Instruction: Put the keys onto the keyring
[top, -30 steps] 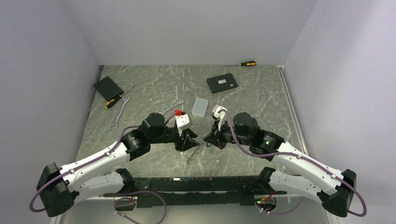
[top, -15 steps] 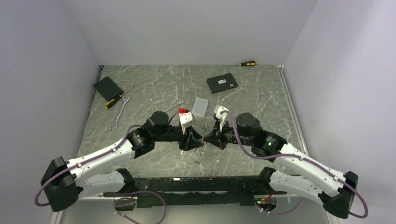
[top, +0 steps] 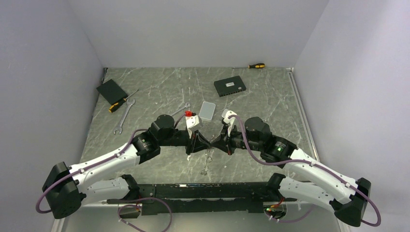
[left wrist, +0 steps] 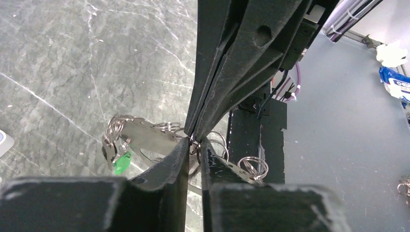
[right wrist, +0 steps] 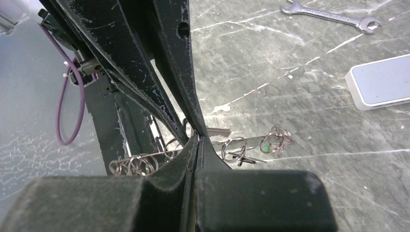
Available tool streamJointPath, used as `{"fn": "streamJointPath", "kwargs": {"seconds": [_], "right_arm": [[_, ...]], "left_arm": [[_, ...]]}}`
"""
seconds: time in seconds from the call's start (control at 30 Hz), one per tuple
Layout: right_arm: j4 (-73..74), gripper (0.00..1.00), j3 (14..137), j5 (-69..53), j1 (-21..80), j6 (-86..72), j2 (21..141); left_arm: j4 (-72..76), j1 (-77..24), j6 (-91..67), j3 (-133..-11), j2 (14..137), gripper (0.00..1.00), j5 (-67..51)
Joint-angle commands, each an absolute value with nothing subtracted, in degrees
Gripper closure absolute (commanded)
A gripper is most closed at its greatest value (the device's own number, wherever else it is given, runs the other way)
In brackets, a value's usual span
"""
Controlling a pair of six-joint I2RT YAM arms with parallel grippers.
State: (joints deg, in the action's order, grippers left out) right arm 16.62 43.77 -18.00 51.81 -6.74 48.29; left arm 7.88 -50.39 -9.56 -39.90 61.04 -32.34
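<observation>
You are seeing no legible text, number or brand in any view; the blue-and-white packet (left wrist: pixel 394 83) is showing only blurred print.

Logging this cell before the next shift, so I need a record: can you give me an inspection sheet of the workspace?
Surface: grey marbled table; nothing spilled seen.
Job's things: keyring with keys and a green tag hangs off the table between the gripper tips.
Clutter: wrench, near screwdriver, far screwdriver, black pad, black box, pale case, all beyond the grippers.
Grippers: left gripper shut on the keyring; right gripper shut, tip to tip with it, its hold hidden.
Cables: purple cables along both arms, clear of the keys.
Surroundings: plain grey walls; a blue-and-white packet and other items seen beyond the table.
</observation>
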Motion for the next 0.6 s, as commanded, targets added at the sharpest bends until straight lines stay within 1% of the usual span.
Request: {"fn": "streamJointPath", "kwargs": {"seconds": [0.0, 0.07, 0.57], "right_arm": [[9.81, 1.0, 44.13, -20.85, 52.38, -7.36, 46.54], [9.48, 1.0, 44.04, -20.55, 52.38, -7.59, 46.42], [8.63, 1.0, 43.47, -18.9, 52.38, -7.78, 45.46]], "left_arm": [[10.95, -50.29, -9.27, -42.27, 62.0, 0.92, -31.72], [10.77, -50.27, -9.11, -42.21, 61.96, 1.0, -31.95], [9.46, -50.33, -8.54, -40.19, 58.71, 1.0, -31.1]]}}
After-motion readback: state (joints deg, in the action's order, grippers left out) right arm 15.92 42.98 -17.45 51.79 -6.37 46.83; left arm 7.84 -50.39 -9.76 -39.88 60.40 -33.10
